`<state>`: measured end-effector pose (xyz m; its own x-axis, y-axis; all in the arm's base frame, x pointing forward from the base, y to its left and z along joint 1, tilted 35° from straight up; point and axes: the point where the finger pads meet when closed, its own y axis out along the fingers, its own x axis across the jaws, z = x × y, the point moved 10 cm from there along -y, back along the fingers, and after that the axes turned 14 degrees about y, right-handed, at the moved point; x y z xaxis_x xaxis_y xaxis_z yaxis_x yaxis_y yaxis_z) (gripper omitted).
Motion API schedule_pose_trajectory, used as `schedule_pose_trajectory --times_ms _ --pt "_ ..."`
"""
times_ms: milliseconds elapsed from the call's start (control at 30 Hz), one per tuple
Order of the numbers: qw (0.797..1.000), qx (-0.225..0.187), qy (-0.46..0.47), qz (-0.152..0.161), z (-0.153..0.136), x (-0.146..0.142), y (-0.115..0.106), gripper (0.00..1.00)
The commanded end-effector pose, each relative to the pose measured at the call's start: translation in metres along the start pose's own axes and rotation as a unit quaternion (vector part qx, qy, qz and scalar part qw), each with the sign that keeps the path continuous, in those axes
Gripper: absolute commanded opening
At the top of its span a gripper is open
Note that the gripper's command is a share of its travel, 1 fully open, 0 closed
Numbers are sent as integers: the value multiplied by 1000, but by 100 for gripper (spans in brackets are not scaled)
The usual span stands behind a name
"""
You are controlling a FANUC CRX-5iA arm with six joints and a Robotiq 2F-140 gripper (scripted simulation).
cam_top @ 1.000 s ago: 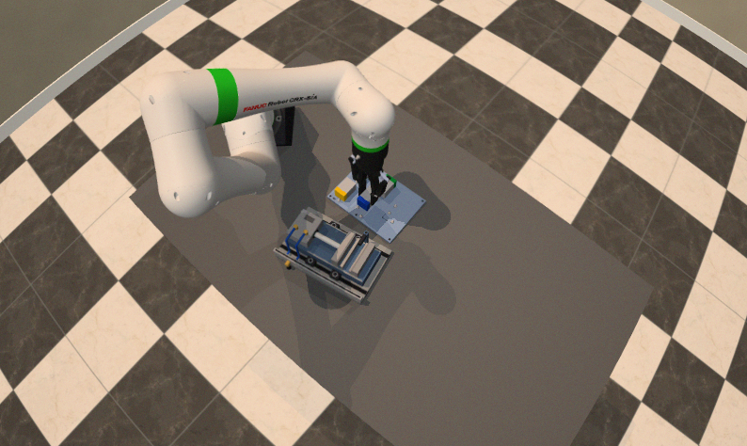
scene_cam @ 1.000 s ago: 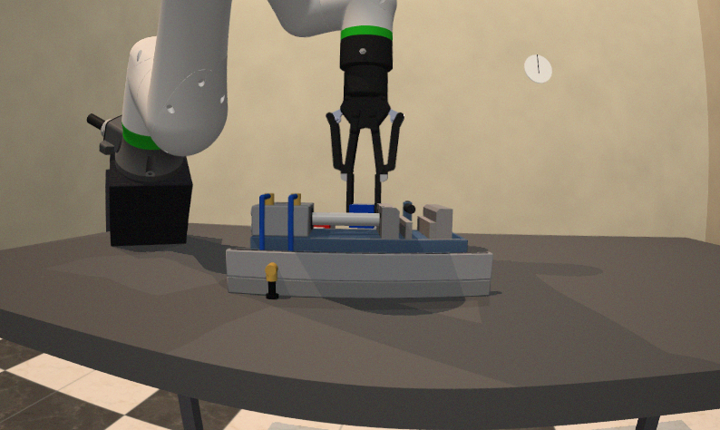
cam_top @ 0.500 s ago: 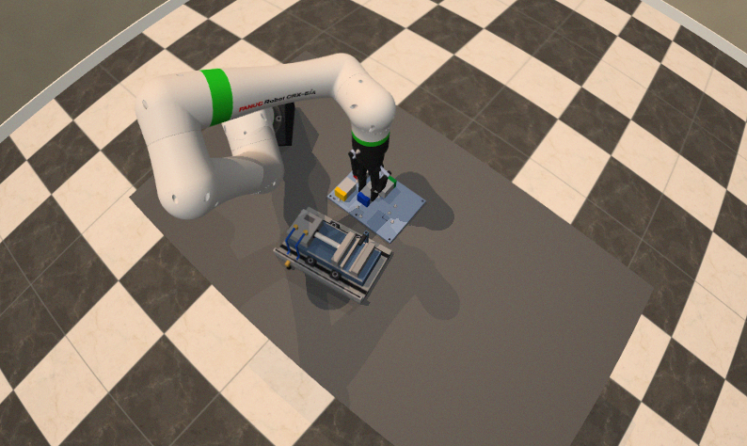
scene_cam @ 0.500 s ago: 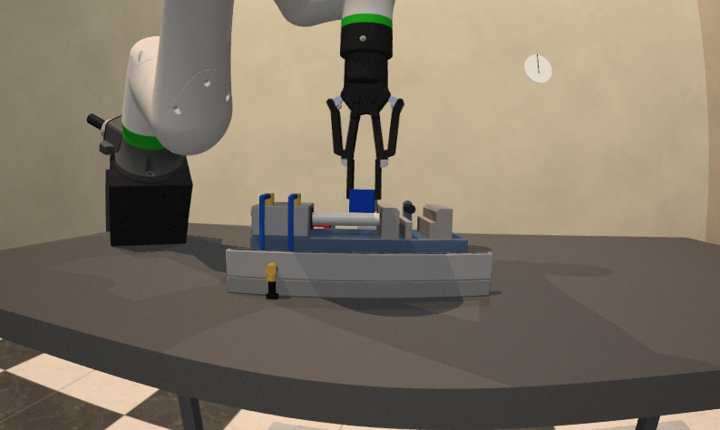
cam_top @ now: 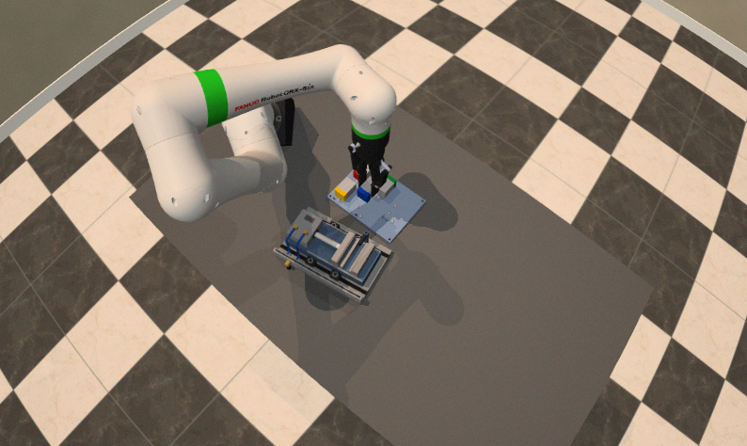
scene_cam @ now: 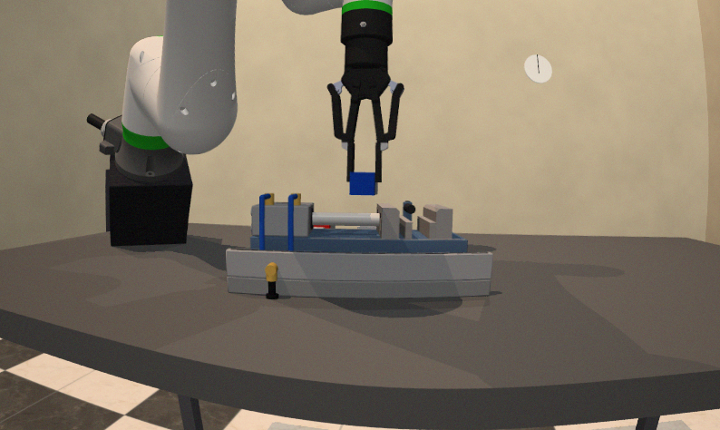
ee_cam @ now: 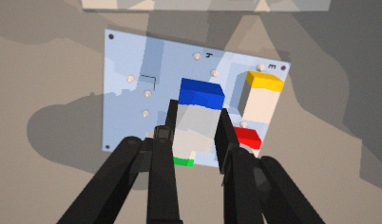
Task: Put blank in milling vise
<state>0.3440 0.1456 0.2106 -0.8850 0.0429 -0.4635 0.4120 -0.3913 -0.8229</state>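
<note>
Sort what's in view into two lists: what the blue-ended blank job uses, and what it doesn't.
Job:
- black two-finger gripper
- grey blue-ended blank
- grey-and-blue milling vise

Not used:
- yellow-ended blank
- round white wall clock

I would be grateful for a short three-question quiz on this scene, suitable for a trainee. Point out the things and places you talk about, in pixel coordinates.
1. True or false: the blank with the blue end (scene_cam: 362, 183) (ee_cam: 199, 119) is already lying in the vise (cam_top: 308, 264) (scene_cam: 359, 268).

2. Multiple choice: what is the claw (cam_top: 368, 191) (scene_cam: 364, 177) (ee_cam: 196, 116) doing?
a) standing open
b) gripping the blue-ended blank
c) gripping the yellow-ended blank

3. Fill in the gap: in the exterior view, the two hoses (scene_cam: 261, 223) (scene_cam: 291, 223) on the vise are coloured ____.

Key: 1 false; 2 b; 3 blue.
</note>
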Motion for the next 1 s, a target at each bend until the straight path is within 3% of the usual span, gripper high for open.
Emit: schedule_pose_trajectory --times_ms 0,267,967 --pt "1000 0 0 1 0 0 -11 10" --pt "1000 0 0 1 0 0 -35 10" --pt "1000 0 0 0 0 0 -43 10"
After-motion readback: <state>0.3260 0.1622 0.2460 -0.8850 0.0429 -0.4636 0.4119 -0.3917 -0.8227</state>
